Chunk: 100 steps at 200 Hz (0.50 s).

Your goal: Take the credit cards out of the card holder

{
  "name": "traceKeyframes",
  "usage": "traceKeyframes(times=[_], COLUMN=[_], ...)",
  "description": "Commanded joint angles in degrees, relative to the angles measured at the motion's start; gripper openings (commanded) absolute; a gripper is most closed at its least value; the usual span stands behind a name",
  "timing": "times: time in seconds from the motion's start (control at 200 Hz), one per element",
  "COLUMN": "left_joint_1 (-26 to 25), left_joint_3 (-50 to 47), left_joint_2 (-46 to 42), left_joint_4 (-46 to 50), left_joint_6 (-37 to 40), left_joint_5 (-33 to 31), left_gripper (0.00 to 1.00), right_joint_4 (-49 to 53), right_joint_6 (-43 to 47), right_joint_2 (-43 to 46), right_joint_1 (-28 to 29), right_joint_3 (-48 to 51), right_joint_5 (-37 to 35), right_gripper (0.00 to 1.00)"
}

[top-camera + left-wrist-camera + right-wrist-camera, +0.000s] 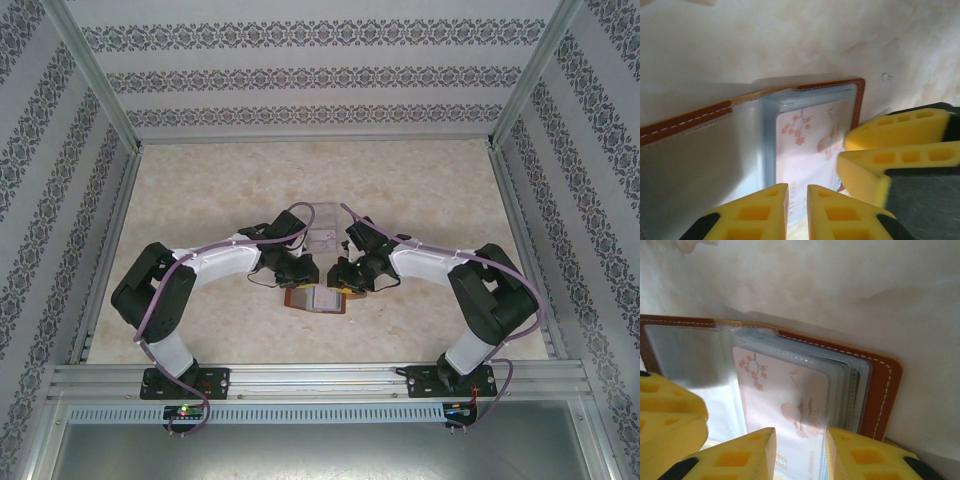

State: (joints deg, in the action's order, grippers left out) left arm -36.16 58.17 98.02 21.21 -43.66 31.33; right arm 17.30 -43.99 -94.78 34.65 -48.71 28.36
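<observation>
Open card holder [315, 299] lies flat on table [200, 190], just nearer than clear tray [323, 216]. Blossom-printed credit card [785, 400] sits in its clear sleeve. Right gripper [801, 436]: jaws apart, straddling the card. Left gripper [797, 194]: jaws nearly together at sleeve edge; cannot tell whether they grip.

Overhead, the card holder [315, 300] sits mostly nearer than both sets of jaws, which cover part of its far edge. Pocket contents are too small to resolve. At the left gripper [797, 192] and right gripper [801, 435], the credit cards [785, 395] run beneath the jaws and off-frame. Card count and grip contact: indeterminate.
</observation>
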Motion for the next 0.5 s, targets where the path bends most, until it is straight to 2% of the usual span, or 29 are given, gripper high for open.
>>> traceKeyframes(times=[0.0, 0.495], left_joint_1=[0.82, 0.82], left_joint_3=[-0.14, -0.16], left_joint_2=[1.15, 4.40], left_joint_4=[-2.10, -3.63], left_joint_6=[-0.45, -0.06], left_joint_5=[1.73, 3.89], left_gripper=[0.19, 0.19], right_joint_4=[1.10, 2.65], right_joint_6=[0.64, 2.06], right_joint_2=[-1.07, -1.03], right_joint_1=[-0.18, -0.95], right_joint_3=[0.46, 0.03], right_joint_5=[-1.75, -2.79], right_gripper=[0.34, 0.33])
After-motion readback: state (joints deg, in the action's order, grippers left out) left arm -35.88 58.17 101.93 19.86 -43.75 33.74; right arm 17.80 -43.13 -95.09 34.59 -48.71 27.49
